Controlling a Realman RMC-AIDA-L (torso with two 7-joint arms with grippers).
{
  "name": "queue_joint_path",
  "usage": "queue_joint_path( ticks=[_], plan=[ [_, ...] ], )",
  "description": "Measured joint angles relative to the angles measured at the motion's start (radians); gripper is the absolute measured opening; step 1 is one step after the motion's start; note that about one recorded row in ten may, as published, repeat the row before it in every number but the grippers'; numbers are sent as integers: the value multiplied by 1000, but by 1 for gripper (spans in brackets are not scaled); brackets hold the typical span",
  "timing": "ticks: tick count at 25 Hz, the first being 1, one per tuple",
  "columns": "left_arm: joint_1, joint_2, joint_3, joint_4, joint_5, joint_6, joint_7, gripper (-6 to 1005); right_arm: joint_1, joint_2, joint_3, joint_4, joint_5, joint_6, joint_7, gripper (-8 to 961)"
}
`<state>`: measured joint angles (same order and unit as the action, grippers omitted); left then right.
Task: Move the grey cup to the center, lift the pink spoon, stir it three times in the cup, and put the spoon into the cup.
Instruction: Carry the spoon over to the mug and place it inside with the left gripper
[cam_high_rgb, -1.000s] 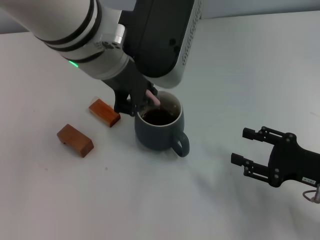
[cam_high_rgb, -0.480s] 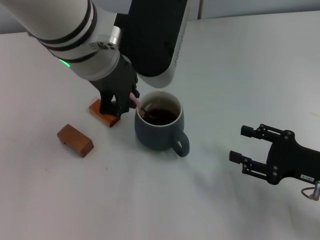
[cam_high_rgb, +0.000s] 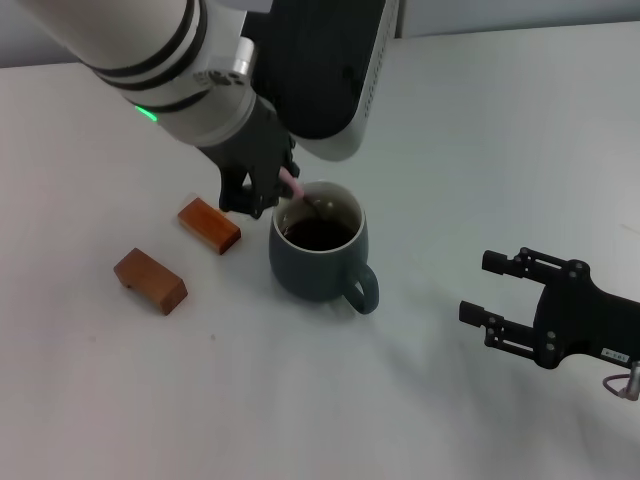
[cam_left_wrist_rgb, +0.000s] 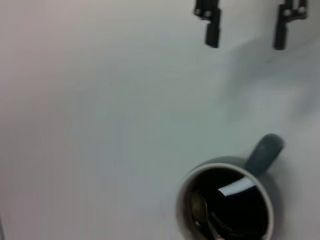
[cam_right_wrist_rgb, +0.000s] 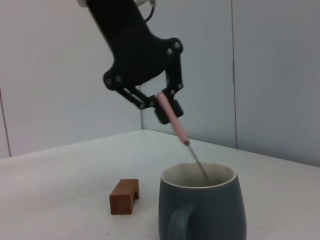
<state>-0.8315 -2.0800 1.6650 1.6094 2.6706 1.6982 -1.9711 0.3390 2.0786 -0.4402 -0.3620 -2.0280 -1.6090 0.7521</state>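
Note:
The grey cup stands upright on the white table with dark liquid inside and its handle toward the front right. It also shows in the left wrist view and the right wrist view. My left gripper is over the cup's far left rim, shut on the pink spoon's handle. The spoon slants down into the cup, and its metal bowl sits in the liquid. My right gripper is open and empty, low over the table to the right of the cup.
Two brown wooden blocks lie left of the cup: one close to it, one farther front left. The farther block also shows in the right wrist view. My left arm's bulk hangs over the table behind the cup.
My left gripper has swung the spoon inside the cup: leftward half a second ago, now back toward the far rim. The cup, blocks and right gripper have stayed in place.

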Motion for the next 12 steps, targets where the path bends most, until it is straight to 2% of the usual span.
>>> queue_joint_path(
  ticks=[12],
  plan=[
    [-7,0,-5,-2,-4,93,-3,138,0,0,0,0,0,0,2,689]
  ],
)
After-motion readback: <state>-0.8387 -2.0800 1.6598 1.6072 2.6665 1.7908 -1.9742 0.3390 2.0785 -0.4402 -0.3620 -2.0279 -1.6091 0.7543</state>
